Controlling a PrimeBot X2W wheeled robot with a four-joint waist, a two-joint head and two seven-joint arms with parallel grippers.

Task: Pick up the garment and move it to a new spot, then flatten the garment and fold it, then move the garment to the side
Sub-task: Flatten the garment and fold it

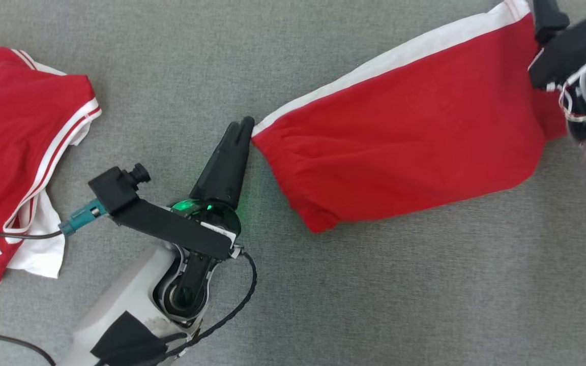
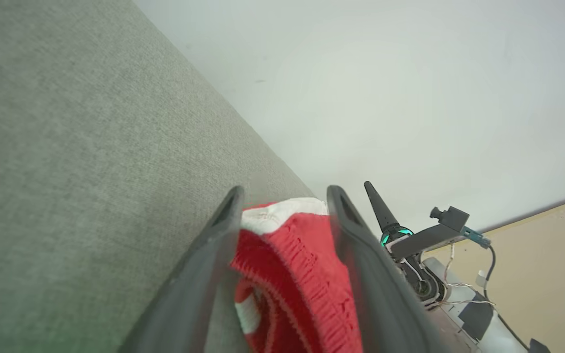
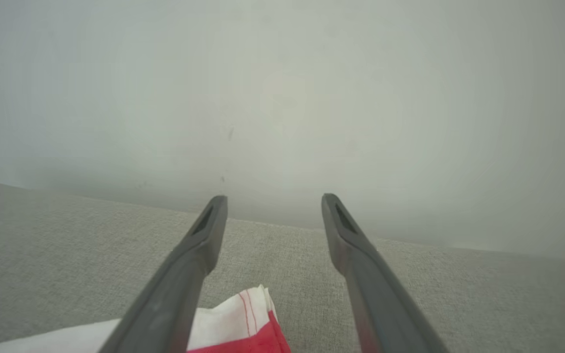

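The garment is red with a white stripe along its far edge and lies stretched out on the grey cloth surface. My left gripper is at its left corner. In the left wrist view that gripper stands open, with bunched red and white cloth lying loose between the spread fingers. My right gripper is at the garment's upper right corner. In the right wrist view it is open, and the white-edged corner lies below and between its fingers.
Another red garment with white trim and a label lies crumpled at the left. A dark cable crosses it toward my left wrist camera. A pale wall rises behind the surface's far edge. A beige wall shows beyond the right arm.
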